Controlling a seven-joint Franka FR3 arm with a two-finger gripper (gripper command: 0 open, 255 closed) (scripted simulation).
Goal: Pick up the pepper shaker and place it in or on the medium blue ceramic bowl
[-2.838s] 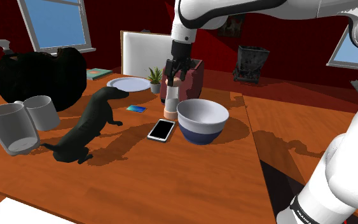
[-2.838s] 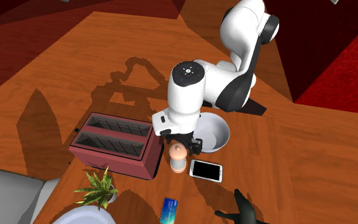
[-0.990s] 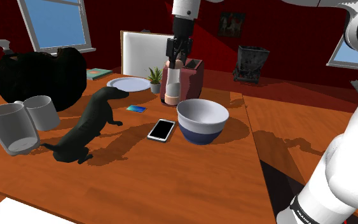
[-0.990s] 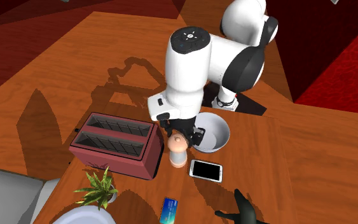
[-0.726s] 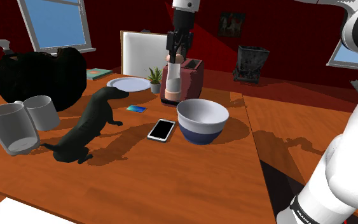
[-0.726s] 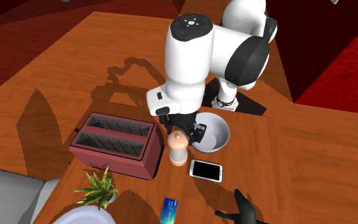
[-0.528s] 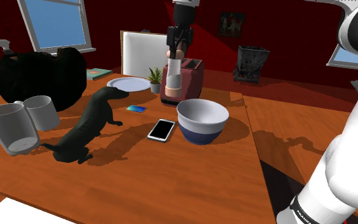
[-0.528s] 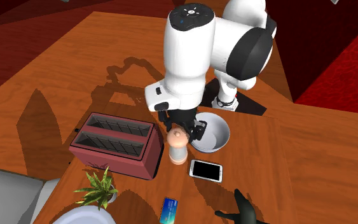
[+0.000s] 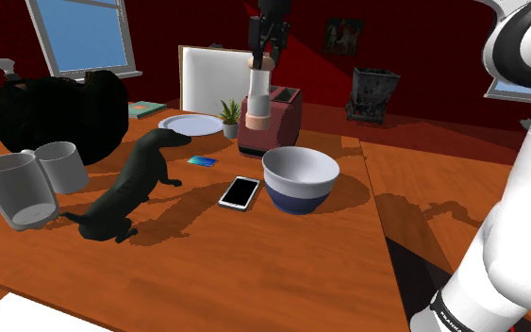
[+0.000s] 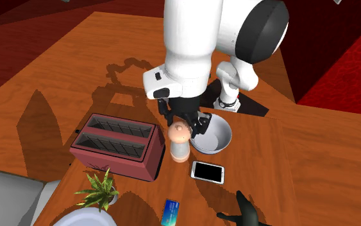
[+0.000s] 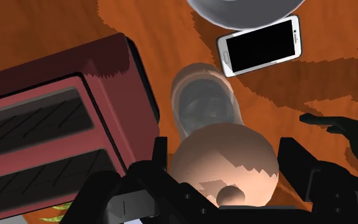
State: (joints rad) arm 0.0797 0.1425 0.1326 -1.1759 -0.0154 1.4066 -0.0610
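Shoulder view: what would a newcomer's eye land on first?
The all-black gripper clasping a clear-bodied pepper shaker with peach ends by its top, held above the wooden table in front of the dark red toaster. Next, the long black animal figure stretched across the table at that view's left. Then the white-lined blue bowl, just right of a black-screened phone.

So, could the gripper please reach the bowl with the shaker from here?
Probably yes: the gripper holds the shaker clear of the table, and nothing stands between it and the open bowl.
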